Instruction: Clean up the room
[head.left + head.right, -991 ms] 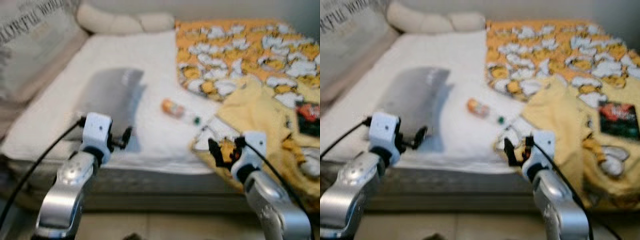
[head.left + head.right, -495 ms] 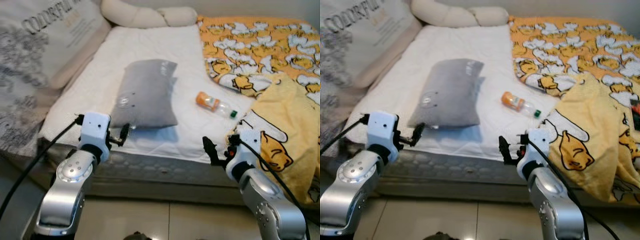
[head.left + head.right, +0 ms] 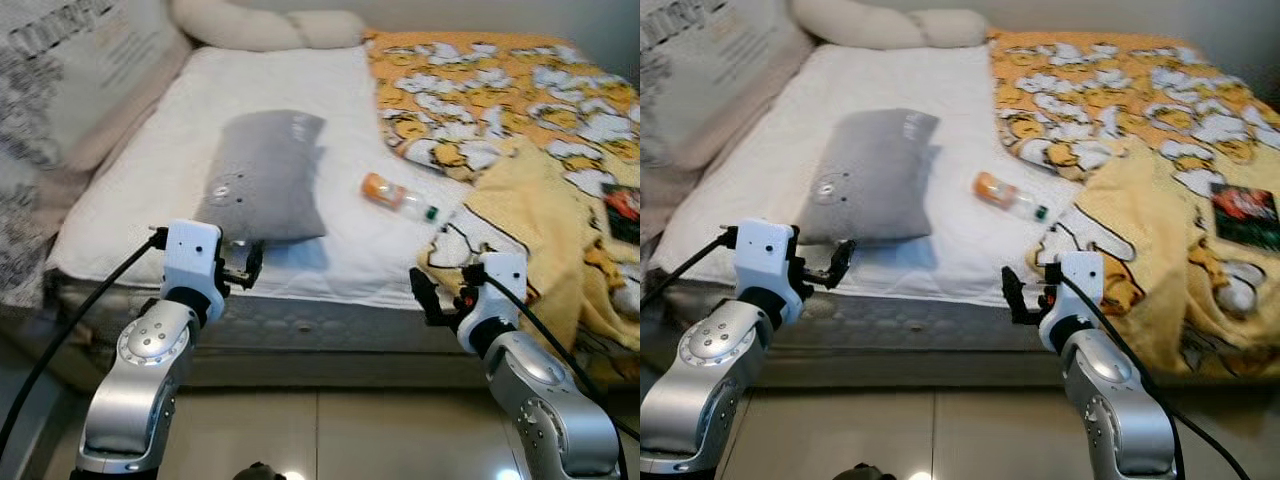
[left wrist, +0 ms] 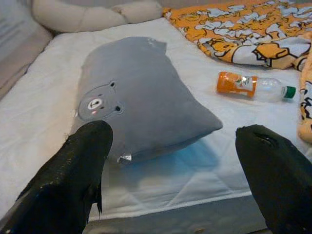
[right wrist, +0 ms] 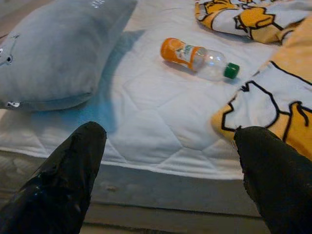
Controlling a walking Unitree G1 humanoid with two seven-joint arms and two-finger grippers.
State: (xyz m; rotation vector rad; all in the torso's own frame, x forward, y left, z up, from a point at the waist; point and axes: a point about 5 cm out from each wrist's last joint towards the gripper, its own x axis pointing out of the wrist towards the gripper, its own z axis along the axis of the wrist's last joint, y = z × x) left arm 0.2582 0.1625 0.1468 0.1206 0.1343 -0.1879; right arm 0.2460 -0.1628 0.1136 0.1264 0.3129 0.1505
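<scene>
1. Left gripper (image 3: 243, 268) hovers at the bed's near edge, just short of the grey pillow (image 3: 262, 176), fingers spread wide and holding nothing.
2. The pillow lies flat on the white mattress (image 3: 330, 110).
3. A bottle (image 3: 397, 196) with an orange label and green cap lies on its side between pillow and yellow blanket (image 3: 530, 190).
4. Right gripper (image 3: 432, 300) hangs before the bed edge, near the blanket's corner, wide open and empty.

My fingers (image 4: 73, 190) are glossy black on silver arms (image 3: 140, 380). Mid-frame lies a grey pillow (image 3: 262, 175) with a small bear face, on a white quilted sheet (image 3: 330, 110). The bottle (image 3: 397, 196) is clear, with an orange label and green cap. At right, a yellow-orange blanket (image 3: 500, 90) carries yellow and white cartoon figures.
</scene>
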